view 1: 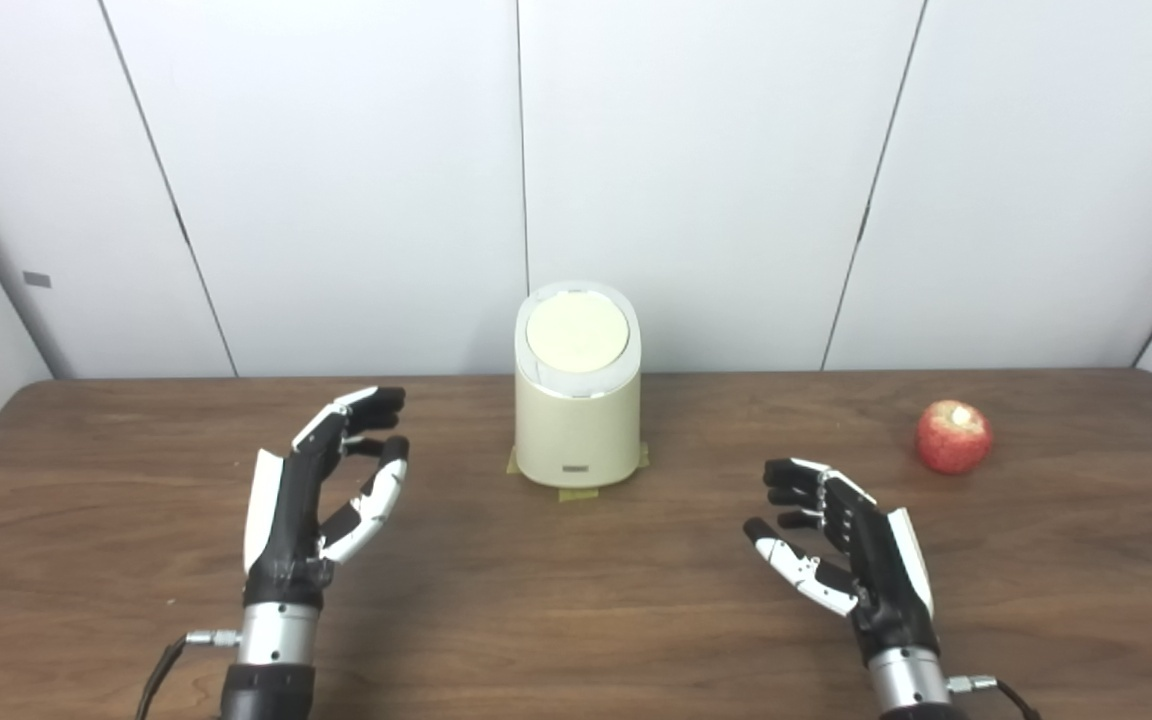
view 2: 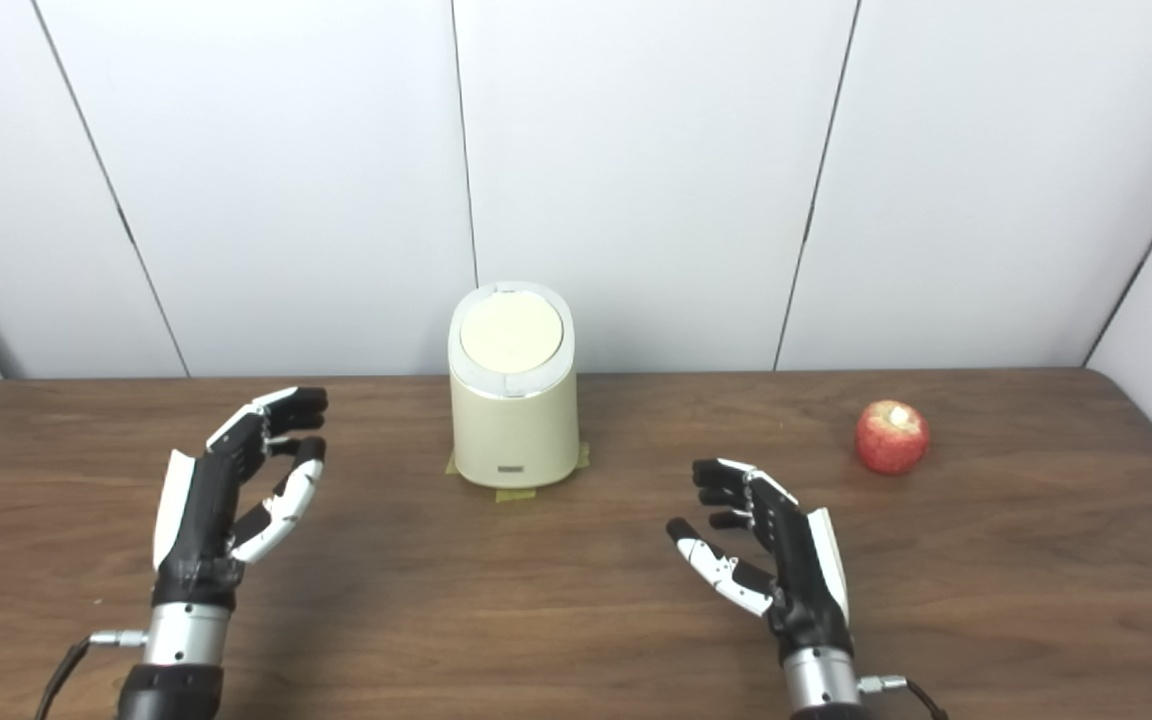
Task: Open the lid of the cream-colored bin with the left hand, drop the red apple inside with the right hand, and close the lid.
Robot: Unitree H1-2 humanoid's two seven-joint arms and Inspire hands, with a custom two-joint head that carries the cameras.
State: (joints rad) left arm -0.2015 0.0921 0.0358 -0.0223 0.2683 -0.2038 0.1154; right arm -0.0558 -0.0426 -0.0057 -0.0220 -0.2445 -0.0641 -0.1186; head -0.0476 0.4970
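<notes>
Cream-coloured cylindrical plastic bin (view 1: 577,420) stands upright at table centre, toward the far edge, close to the white panel wall (view 1: 336,180). Its round cream lid (view 1: 577,333), set in a paler rim, is down; the top face tilts toward the camera. Strips of yellowish tape (view 1: 576,494) poke out under the base, likely marking or fixing its spot so a one-handed lid push won't slide it. Small dark label (view 1: 576,468) low on the front; any writing is too small to read. No other text is legible.

Red apple (view 1: 953,437), stem end up with a pale patch on top, sits alone on the dark wood-grain table (view 1: 576,600), far right, well apart from the bin, probably on the right hand's side for an easy reach.

Left hand (view 1: 321,500), black and white, is near left, released, fingers apart and loosely curled, palm facing right toward the bin, holding nothing. Right hand (view 1: 841,540) is near right, also released, fingers spread, palm facing left, empty, nearer than the apple and left of it. Neither hand touches anything.

Judgement: task not begun; lid opening by the left hand comes first.
</notes>
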